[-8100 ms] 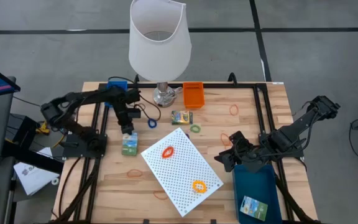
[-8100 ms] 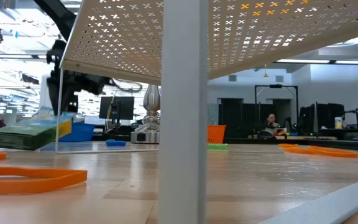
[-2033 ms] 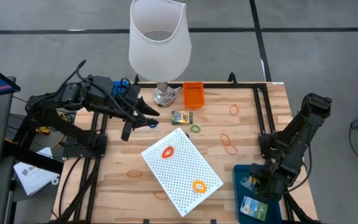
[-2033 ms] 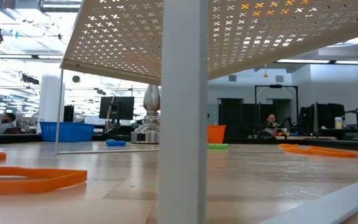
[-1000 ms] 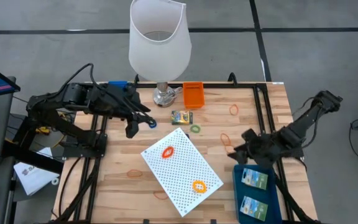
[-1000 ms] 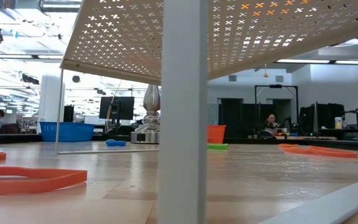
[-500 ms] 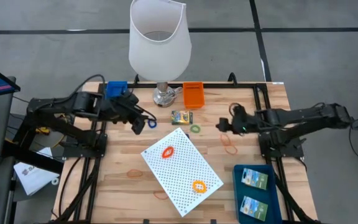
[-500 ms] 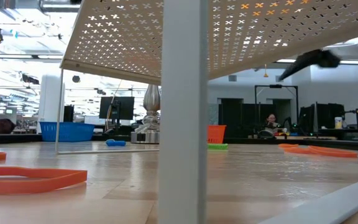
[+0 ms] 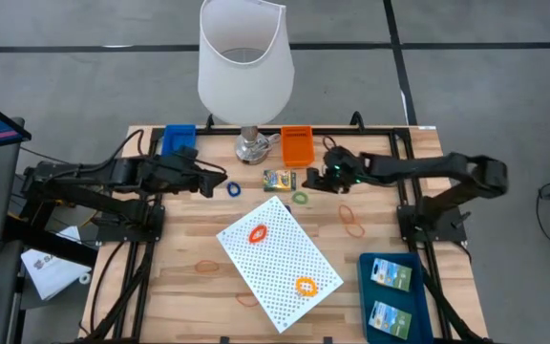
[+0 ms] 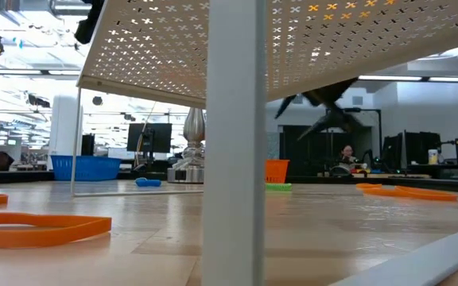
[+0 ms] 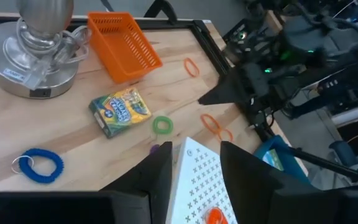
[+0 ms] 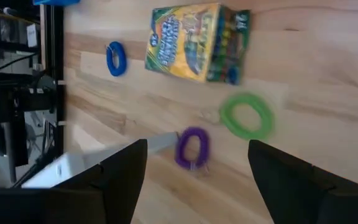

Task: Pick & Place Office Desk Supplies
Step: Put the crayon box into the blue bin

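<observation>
Right gripper (image 9: 325,178) stretched over the bench (image 9: 390,229) beside the crayon box (image 9: 279,180), jaws spread wide, holding nothing. Green ring (image 9: 300,198) and purple ring (image 12: 191,148) lying just below that box; blue coil ring (image 9: 233,190) off to its left. Left gripper (image 9: 210,182) near the blue coil ring, jaws partly apart, empty as far as visible. 2 small printed boxes (image 9: 391,274) resting inside the blue bin (image 9: 366,287).
</observation>
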